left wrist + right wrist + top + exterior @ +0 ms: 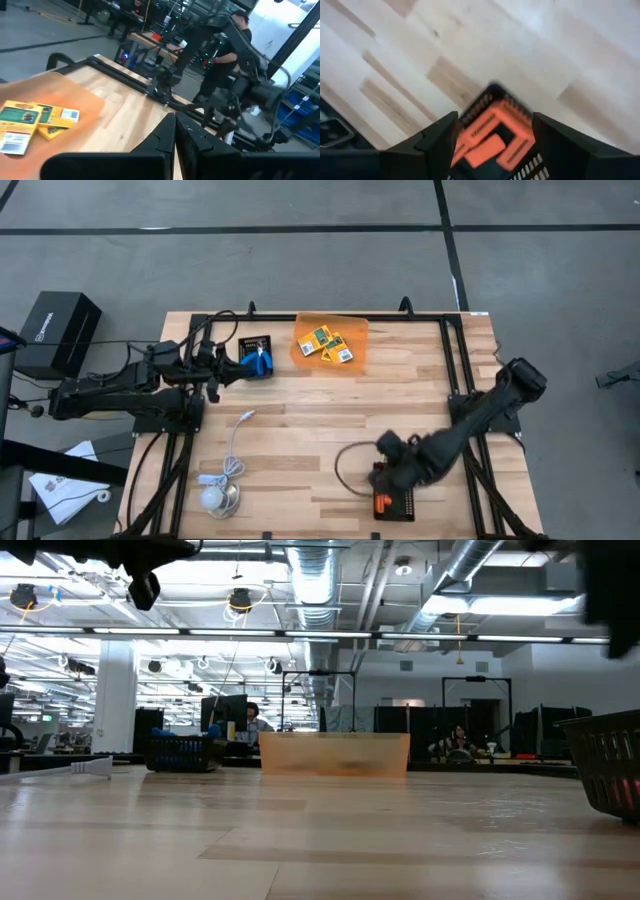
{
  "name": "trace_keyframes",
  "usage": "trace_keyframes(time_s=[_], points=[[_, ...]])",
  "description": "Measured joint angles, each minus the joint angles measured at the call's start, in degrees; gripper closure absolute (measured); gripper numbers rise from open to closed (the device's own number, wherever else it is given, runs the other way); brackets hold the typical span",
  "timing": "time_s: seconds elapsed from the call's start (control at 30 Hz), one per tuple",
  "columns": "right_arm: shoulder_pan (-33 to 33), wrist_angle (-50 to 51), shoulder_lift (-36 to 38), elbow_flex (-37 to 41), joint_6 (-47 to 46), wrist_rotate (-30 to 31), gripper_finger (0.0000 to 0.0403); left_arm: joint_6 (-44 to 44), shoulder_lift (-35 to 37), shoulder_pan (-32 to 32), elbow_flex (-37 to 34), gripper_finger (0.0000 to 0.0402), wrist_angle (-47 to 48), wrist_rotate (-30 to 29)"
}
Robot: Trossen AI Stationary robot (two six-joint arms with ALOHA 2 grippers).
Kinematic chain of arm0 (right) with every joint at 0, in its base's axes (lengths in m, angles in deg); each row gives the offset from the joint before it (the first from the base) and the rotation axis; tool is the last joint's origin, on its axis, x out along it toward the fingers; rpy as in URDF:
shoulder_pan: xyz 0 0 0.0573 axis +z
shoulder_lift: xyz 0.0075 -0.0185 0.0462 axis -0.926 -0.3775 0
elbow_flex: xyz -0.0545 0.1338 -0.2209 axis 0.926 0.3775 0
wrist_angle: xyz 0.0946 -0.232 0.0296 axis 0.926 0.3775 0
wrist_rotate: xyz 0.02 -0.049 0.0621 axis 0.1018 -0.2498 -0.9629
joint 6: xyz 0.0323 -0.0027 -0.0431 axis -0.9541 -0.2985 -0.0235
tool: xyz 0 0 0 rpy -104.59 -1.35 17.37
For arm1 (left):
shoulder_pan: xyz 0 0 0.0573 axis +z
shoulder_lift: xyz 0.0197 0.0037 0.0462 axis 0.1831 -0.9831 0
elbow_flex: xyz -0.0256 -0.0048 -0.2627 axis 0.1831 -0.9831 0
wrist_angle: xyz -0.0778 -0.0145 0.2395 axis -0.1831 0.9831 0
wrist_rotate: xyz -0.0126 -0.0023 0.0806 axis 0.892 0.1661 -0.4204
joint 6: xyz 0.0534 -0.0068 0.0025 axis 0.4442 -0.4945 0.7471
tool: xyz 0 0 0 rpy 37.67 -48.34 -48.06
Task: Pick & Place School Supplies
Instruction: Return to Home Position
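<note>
In front of the translucent orange tray [355,330], the pale wooden table [300,430] lies bare. Just left of the tray, the left gripper [174,122] crowds a small black bin [250,343]. At the near side, a white cable with round puck [222,488] and the right gripper [494,120] over a black mesh bin [408,505] block passage.

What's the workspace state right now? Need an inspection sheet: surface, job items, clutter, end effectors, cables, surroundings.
Surface: wooden table, middle bare.
Job's things: blue-handled scissors in left black bin; crayon boxes on orange tray; orange erasers in right black bin.
Clutter: nothing seen on the table.
End effectors: left end effector shut, empty, beside the left black bin; right end effector open, empty, above the right black bin.
Cables: white cable with round puck at the near left; black cable loop by the right arm.
Surroundings: black box and papers on the floor; person in dark clothing beyond the table.
</note>
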Motion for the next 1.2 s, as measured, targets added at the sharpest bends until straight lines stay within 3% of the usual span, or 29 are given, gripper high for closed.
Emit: trace_keyframes(time_s=[0.07, 0.17, 0.3, 0.4, 0.5, 0.6, 0.77, 0.87, 1.03, 1.13, 1.2], points=[[-1.49, 0.6, 2.32, 0.0, 4.68, -0.78, 0.0159, 0.36, 0.0, 0.04, 0.0, 0.0399, -0.08, 0.0], [-3.3, 1.96, 4.7, -0.02, 20.44, 0.24, 0.0159, 0.38, -0.19, 0.04, 0.0, 0.0399, -0.08, 0.03], [-6.62, -0.29, 6.34, 0.05, 25.67, -0.29, 0.0159, -4.22, -0.61, 0.04, 0.0, 0.0399, -2.69, 0.03], [-8.69, -14.49, 9.24, 0.11, 42.5, 2.84, 0.0159, -4.13, -0.06, -0.01, -0.02, 0.0399, -7.0, 3.29], [-10.51, -34.49, 14.52, -0.07, 62.29, 10.39, 0.0159, 3.76, 1.28, -0.03, -0.02, 0.0399, -14.4, 14.93], [-14.62, -44.33, 20.69, -0.11, 74.66, 9.04, 0.0159, 8.2, 3.36, 0.0, 0.04, 0.0399, -21.85, 21.74], [-21.26, -41.14, 33.46, -0.02, 77.34, -1.1, 0.0159, 5.09, 8.29, 0.86, 0.0, 0.0399, -21.56, 24.18], [-20.62, -36.39, 41.78, -0.06, 79.52, -2.64, 0.0159, 3.37, 13.07, 1.87, 0.0, 0.0399, -21.14, 28.41], [-16.09, -28.92, 49.27, 0.05, 82.82, 5.35, 0.0159, 6.21, 25.71, 4.86, 0.06, 0.0399, -9.08, 29.14], [-13.26, -27.02, 53.52, 4.48, 82.58, 8.64, 0.0159, 7.78, 25.21, 6.05, 1.86, 0.0399, -0.85, 30.16], [-11.49, -28.59, 59.06, 10.95, 80.66, 11.08, 0.0159, 9.71, 23.69, 6.41, 3.07, 0.0399, -0.31, 28.51]])
